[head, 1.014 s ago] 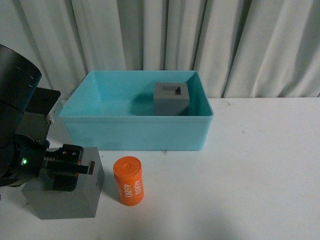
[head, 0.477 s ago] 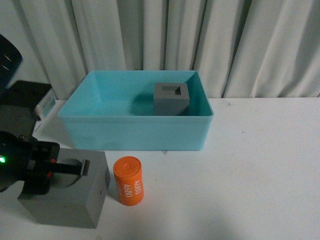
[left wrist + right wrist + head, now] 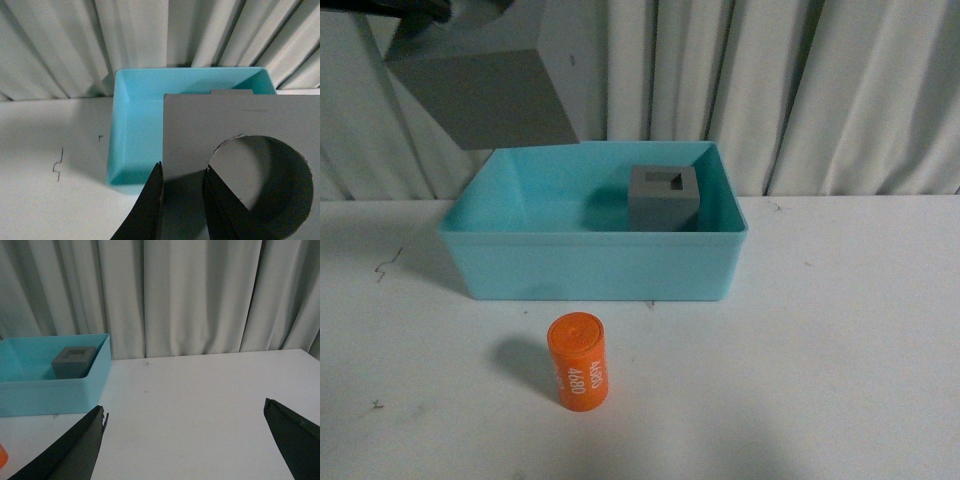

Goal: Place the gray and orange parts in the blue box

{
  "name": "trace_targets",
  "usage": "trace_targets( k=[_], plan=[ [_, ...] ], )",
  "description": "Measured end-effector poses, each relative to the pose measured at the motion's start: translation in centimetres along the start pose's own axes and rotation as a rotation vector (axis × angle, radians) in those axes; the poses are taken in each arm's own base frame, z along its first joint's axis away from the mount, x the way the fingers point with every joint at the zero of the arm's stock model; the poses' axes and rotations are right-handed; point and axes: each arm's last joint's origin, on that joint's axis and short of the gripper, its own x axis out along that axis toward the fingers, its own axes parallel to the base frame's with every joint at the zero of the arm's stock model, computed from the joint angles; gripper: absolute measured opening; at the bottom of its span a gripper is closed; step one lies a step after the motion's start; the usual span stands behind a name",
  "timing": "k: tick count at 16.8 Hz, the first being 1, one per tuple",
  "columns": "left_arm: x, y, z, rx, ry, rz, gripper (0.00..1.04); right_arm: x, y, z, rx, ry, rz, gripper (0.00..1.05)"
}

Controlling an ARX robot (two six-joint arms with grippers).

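The left hand (image 3: 183,167) is clamped on the matte gray cube with a round recess (image 3: 240,125). One dark finger lies on the cube's outer side and the other inside the recess, pinching the wall between them. In the front view this cube (image 3: 490,85) hangs in the air at about 10 o'clock from the large light-blue plastic box (image 3: 590,265), clear of its rim. Inside the box, toward 2 o'clock, a second gray cube with a square recess (image 3: 663,197) sits upright. A small orange cylinder with white print (image 3: 578,360) stands upright on the white table (image 3: 820,350) at 6 o'clock from the box, apart from its front wall. The right hand (image 3: 184,406) has its fingers spread wide over the table, holding nothing.
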Motion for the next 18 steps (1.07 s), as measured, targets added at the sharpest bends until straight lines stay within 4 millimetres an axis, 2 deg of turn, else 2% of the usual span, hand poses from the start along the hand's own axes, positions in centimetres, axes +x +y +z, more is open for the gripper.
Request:
trace_targets(
  k=[2, 4, 6, 7, 8, 9, 12, 14, 15, 16, 17, 18],
  plan=[
    [4.1, -1.3, 0.8, 0.069, -0.04, 0.047, 0.17, 0.0, 0.0, 0.0, 0.0, 0.0, 0.0, 0.98],
    [8.5, -1.7, 0.7, 0.142, -0.04, 0.141, 0.17, 0.0, 0.0, 0.0, 0.0, 0.0, 0.0, 0.98],
    [12.7, -1.8, -1.3, 0.207, 0.049, 0.183, 0.17, 0.0, 0.0, 0.0, 0.0, 0.0, 0.0, 0.98],
    [14.7, -1.7, -2.9, 0.24, 0.09, 0.196, 0.17, 0.0, 0.0, 0.0, 0.0, 0.0, 0.0, 0.98],
    [15.9, -1.6, -3.9, 0.262, 0.134, 0.203, 0.17, 0.0, 0.0, 0.0, 0.0, 0.0, 0.0, 0.98],
    [16.7, -1.6, -4.6, 0.27, 0.144, 0.212, 0.17, 0.0, 0.0, 0.0, 0.0, 0.0, 0.0, 0.98],
    [17.5, -1.2, -4.1, 0.274, 0.123, 0.229, 0.17, 0.0, 0.0, 0.0, 0.0, 0.0, 0.0, 0.98],
    [18.2, -0.8, -4.6, 0.275, 0.136, 0.248, 0.17, 0.0, 0.0, 0.0, 0.0, 0.0, 0.0, 0.98],
    [18.7, -0.5, -5.2, 0.28, 0.156, 0.256, 0.21, 0.0, 0.0, 0.0, 0.0, 0.0, 0.0, 0.98],
    [19.1, -0.4, -5.7, 0.281, 0.166, 0.261, 0.33, 0.0, 0.0, 0.0, 0.0, 0.0, 0.0, 0.98],
    [19.2, 0.0, -5.7, 0.28, 0.175, 0.276, 0.51, 0.0, 0.0, 0.0, 0.0, 0.0, 0.0, 0.98],
    [19.2, 0.0, -5.7, 0.272, 0.173, 0.279, 0.62, 0.0, 0.0, 0.0, 0.0, 0.0, 0.0, 0.98]
  ],
)
